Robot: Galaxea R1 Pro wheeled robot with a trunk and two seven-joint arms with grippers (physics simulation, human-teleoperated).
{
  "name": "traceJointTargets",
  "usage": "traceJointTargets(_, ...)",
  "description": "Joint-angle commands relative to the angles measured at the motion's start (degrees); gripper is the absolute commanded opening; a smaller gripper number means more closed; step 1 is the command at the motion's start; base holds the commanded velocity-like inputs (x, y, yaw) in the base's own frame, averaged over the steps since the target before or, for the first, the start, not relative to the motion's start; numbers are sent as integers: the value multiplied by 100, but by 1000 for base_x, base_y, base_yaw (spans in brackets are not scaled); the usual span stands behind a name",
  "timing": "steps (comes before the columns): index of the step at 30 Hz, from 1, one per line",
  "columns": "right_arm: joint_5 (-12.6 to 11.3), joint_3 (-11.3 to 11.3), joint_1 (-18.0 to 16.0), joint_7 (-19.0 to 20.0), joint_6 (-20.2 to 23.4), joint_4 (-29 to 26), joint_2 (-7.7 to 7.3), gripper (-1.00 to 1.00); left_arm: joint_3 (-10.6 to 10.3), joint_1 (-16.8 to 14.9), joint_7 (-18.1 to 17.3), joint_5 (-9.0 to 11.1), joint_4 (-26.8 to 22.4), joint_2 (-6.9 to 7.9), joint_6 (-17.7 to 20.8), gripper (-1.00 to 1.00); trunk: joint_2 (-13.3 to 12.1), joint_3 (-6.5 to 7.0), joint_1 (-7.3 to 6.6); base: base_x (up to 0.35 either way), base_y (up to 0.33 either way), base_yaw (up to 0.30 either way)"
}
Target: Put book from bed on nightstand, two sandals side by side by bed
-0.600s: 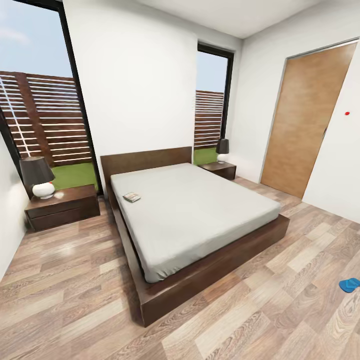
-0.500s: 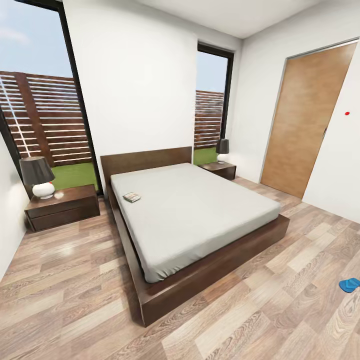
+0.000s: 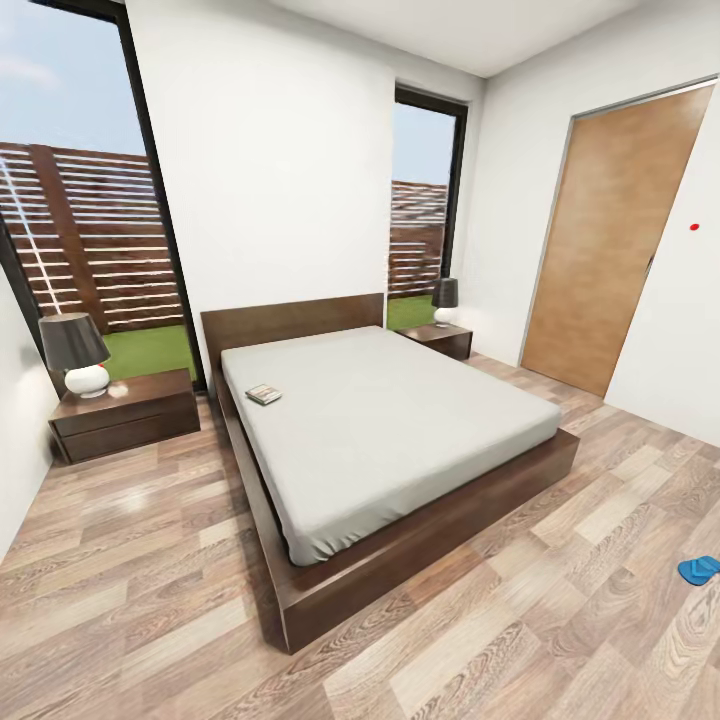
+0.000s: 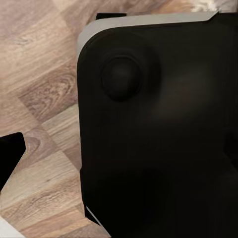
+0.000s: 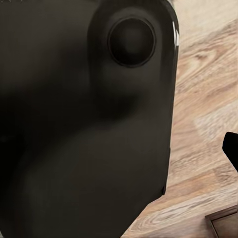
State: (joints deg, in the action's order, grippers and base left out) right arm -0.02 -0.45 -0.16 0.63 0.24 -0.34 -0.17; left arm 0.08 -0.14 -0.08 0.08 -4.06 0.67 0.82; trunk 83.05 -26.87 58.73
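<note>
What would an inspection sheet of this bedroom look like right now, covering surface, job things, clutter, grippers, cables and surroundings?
Surface: wood-plank floor; bed with pale-grey mattress.
Job's things: book lies on the mattress near the headboard, on the side facing the near nightstand; far nightstand beyond the bed; one blue sandal on the floor at the picture's right edge.
Clutter: a lamp on the near nightstand, another on the far one.
Grippers: cannot tell; dark robot housing blocks both wrist views.
Cables: nothing seen.
Surroundings: white walls, tall windows, wooden door.
</note>
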Motion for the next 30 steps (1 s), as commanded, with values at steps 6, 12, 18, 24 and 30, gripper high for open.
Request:
traceJointTargets(6, 1, -13, -4, -8, -14, -187, -42, 100, 12, -9, 20, 28, -199, 39, 16, 100, 3, -6, 0, 0, 0, 0)
traceJointTargets(12, -5, -19, -13, -45, -23, -381, -58, 100, 23, -25, 21, 83, -393, 26, 6, 100, 3, -6, 0, 0, 0, 0)
traceJointTargets(18, -13, -79, -32, -46, -47, -575, -127, 100, 22, -29, 11, 275, -586, -12, -168, 100, 3, -6, 0, 0, 0, 0)
traceJointTargets(24, -21, -338, -38, -26, -199, -2499, -187, 100, 10, -30, 2, 674, -4546, -22, -730, 100, 3, -6, 0, 0, 0, 0)
traceJointTargets(30, -30, -385, -37, 0, -273, -2483, -191, 100, 7, -30, -1, 759, -4340, -57, -798, 100, 3, -6, 0, 0, 0, 0)
